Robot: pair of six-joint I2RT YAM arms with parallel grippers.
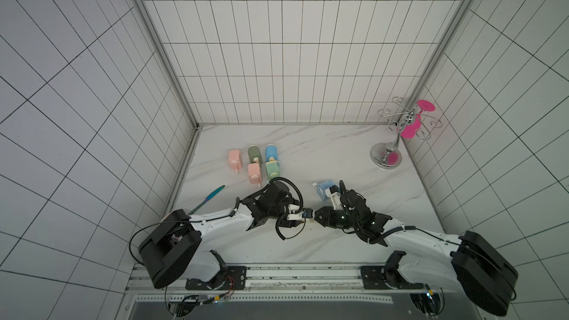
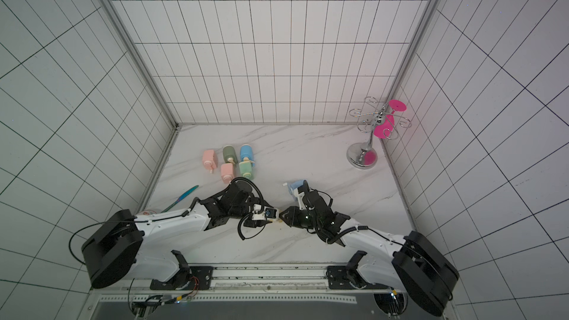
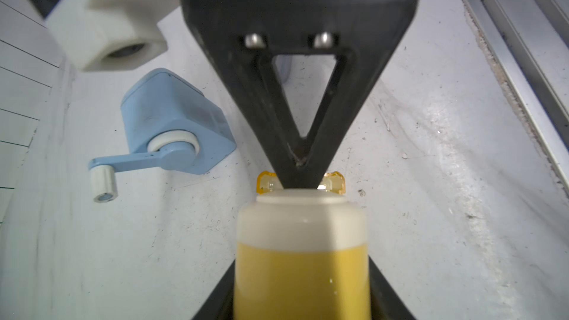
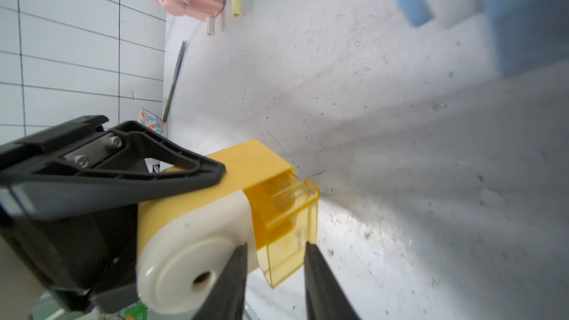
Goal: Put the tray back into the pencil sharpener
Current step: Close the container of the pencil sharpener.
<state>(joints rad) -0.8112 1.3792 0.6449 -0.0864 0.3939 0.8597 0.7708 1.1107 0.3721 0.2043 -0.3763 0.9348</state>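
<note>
My left gripper (image 1: 303,213) is shut on the yellow and white pencil sharpener (image 4: 184,226) and holds it just above the table near the front middle. In the left wrist view the sharpener (image 3: 300,257) fills the space between the jaws. The clear orange tray (image 4: 286,210) sits in the sharpener's slot with its outer end sticking out. My right gripper (image 4: 275,244) faces the left one, tip to tip. Its jaws stand open on either side of the tray's end, with a gap on one side. In a top view only a yellow sliver (image 1: 311,219) shows between the grippers.
A blue crank sharpener (image 1: 324,190) lies just behind my right wrist. Several pastel sharpeners (image 1: 254,164) are grouped at the back left. A teal tool (image 1: 211,198) lies by the left wall. A chrome rack with a pink glass (image 1: 409,124) stands at the back right.
</note>
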